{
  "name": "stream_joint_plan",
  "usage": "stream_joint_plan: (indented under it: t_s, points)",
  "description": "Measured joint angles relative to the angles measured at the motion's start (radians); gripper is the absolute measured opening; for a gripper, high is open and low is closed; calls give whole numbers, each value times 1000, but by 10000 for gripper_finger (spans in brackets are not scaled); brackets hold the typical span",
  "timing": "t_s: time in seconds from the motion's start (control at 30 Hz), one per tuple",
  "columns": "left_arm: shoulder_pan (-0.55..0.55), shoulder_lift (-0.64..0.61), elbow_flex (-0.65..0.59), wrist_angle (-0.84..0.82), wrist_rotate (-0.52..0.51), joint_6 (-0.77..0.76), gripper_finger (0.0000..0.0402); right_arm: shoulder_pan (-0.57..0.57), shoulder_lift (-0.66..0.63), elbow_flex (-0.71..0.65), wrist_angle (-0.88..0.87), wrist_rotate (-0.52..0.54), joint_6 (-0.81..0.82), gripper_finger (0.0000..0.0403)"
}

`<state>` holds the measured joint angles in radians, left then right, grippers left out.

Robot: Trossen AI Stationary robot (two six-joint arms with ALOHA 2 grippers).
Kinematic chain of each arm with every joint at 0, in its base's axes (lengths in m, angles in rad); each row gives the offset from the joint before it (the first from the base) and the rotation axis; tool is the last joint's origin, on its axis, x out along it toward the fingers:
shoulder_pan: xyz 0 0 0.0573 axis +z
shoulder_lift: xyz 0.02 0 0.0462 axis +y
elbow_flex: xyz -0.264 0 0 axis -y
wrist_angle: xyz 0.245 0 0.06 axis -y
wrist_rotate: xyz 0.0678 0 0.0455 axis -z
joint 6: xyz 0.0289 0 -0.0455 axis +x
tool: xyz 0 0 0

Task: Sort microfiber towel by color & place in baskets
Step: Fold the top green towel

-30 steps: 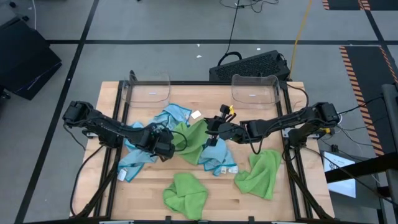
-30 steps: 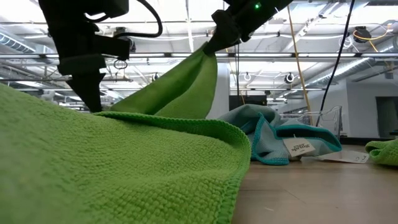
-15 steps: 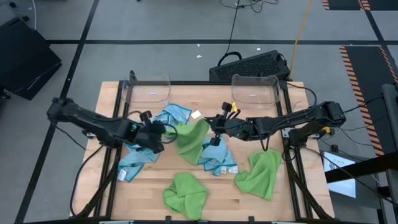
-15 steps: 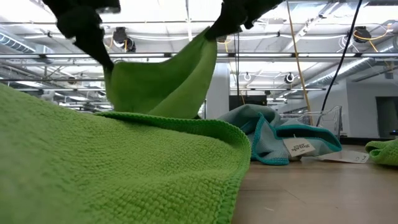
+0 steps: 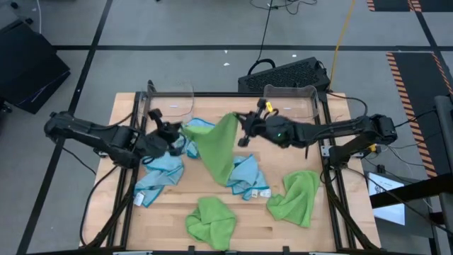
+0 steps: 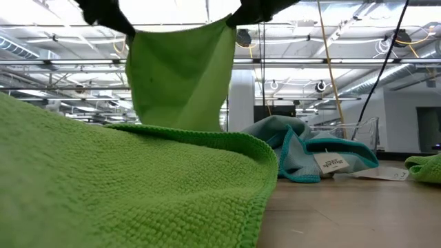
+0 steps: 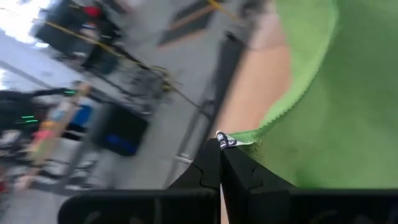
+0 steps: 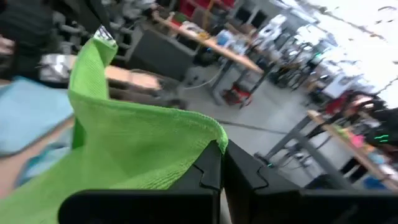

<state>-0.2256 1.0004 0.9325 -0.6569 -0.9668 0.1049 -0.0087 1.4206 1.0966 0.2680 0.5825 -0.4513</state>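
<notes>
Rising higher than before — green towel [image 5: 218, 147] lifted between both arms' fingers.

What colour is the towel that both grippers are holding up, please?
Green; the towel shows best in the low view.

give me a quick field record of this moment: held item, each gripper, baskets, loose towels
held item: green towel, stretched between both grippers, lifted above the table, lower edge hanging toward the pile
left gripper: shut on one top corner of the green towel
right gripper: shut on the other top corner
baskets: left basket and right basket at the table's far edge, no towel inside either
loose towels: blue towels under and beside the held one; two more green ones, front green towel and right green towel
</notes>
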Motion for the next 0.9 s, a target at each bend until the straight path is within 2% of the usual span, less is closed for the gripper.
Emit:
stream_joint_plan:
  t_s: [0.13,0.23,0.3,0.37,0.5,0.6,0.8,0.9]
  points:
    - [96,-18,0,226,-38,198,0,-88,-59,0,51,-135,-10,0]
    - [176,-35,0,438,-28,362,0,-169,-110,0,65,-264,31,0]
    - [223,-47,0,550,22,437,0,-221,-143,0,57,-348,81,0]
    - [256,-63,0,607,126,459,0,-262,-171,1,38,-423,143,0]
    - [264,-98,0,521,341,344,0,-277,-228,1,-95,-556,239,0]
    - [240,-108,0,389,445,227,0,-244,-255,1,-232,-613,274,0]
    - [152,-95,0,273,611,78,0,-154,-285,1,-412,-615,302,0]
    - [100,-80,0,267,634,57,0,-120,-300,1,-436,-613,297,0]
